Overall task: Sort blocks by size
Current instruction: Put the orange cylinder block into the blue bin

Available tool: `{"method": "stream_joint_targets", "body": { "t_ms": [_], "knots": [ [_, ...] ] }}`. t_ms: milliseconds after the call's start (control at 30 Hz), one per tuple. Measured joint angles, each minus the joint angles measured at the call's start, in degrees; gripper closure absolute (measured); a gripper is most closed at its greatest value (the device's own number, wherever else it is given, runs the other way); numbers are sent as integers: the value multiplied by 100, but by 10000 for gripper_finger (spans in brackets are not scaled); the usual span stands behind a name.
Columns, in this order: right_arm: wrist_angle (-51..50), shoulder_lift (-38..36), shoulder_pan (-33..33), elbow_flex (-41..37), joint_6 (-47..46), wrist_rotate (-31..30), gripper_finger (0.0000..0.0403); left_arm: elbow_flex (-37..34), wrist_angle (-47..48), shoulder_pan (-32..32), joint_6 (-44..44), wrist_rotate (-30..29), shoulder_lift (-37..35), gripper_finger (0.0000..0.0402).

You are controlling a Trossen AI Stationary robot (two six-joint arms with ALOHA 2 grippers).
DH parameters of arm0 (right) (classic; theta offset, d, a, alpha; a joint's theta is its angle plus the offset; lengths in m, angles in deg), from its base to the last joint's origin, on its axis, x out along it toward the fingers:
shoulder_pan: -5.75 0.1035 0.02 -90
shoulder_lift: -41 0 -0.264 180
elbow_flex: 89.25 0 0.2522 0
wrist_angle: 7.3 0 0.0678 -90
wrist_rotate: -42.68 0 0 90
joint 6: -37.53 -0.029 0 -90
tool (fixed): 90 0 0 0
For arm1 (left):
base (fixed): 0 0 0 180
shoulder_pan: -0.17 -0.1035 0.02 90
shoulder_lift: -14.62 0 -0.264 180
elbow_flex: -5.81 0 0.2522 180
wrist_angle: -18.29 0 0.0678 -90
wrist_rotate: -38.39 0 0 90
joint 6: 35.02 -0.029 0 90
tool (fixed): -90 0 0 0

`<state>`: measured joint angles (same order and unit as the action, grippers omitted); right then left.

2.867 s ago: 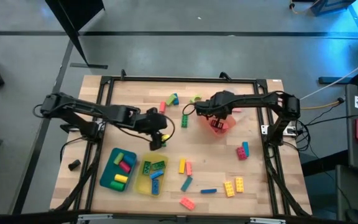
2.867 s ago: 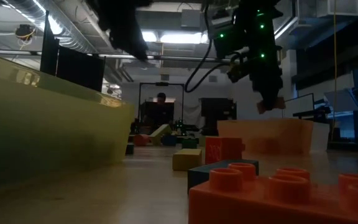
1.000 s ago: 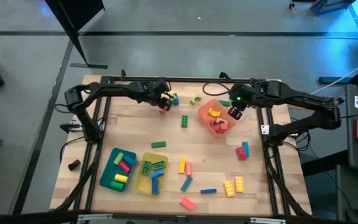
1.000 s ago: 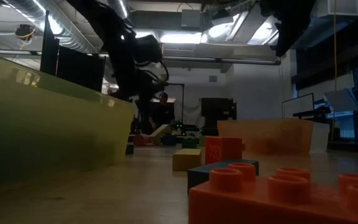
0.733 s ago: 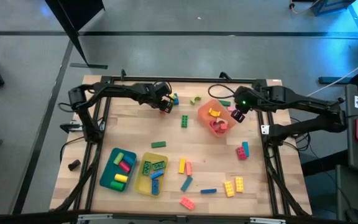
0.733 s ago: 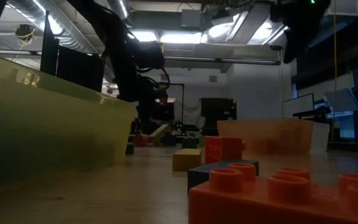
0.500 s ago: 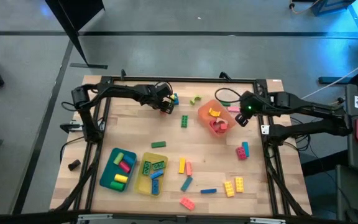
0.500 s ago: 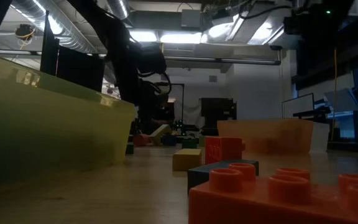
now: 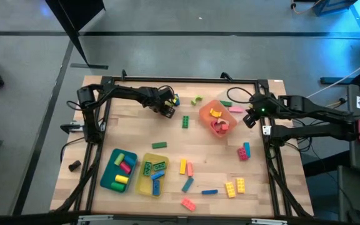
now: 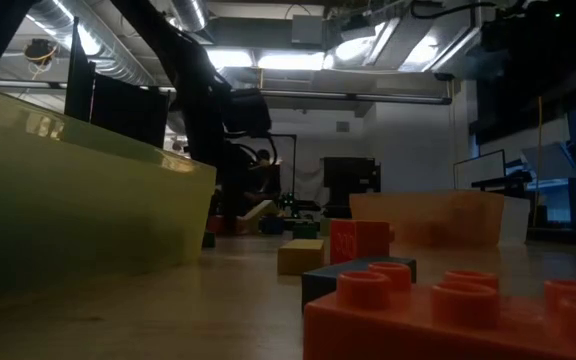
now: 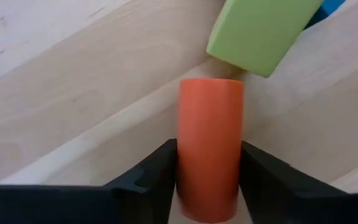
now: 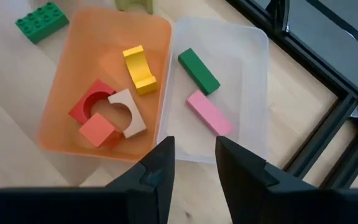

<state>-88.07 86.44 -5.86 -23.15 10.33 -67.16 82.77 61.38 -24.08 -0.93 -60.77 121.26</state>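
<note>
Wooden counter [image 9: 130, 134], far left: the left tool [image 9: 166, 109] has narrowed onto an orange-red block [image 11: 209, 146], now pinching it for sorting; the right tool [image 9: 250, 117], slightly parted and empty, has withdrawn right of the orange tray [image 9: 204, 115]

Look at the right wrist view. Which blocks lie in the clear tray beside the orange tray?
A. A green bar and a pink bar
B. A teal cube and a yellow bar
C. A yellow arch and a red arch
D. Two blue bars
A: in the right wrist view the clear tray holds only a green bar and a pink bar; the arched blocks lie in the orange tray.
</note>
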Motion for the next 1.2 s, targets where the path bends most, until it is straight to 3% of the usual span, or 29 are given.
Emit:
{"method": "stream_joint_targets", "body": {
  "t_ms": [100,367,633,900,1200],
  "knots": [
    [0,-2,2,0,0,0,286,6,14,2,-135,7,-4,284],
    [-2,1,2,0,0,2,286,64,356,0,-158,240,-451,284],
    [0,3,2,0,0,0,286,158,1907,194,-252,468,-1657,284],
    [4,3,0,-2,2,-57,286,157,3586,1341,410,1007,-2584,274],
    [7,22,0,-2,3,-63,286,137,4071,3203,1753,1542,-2758,271]
  ]
}}
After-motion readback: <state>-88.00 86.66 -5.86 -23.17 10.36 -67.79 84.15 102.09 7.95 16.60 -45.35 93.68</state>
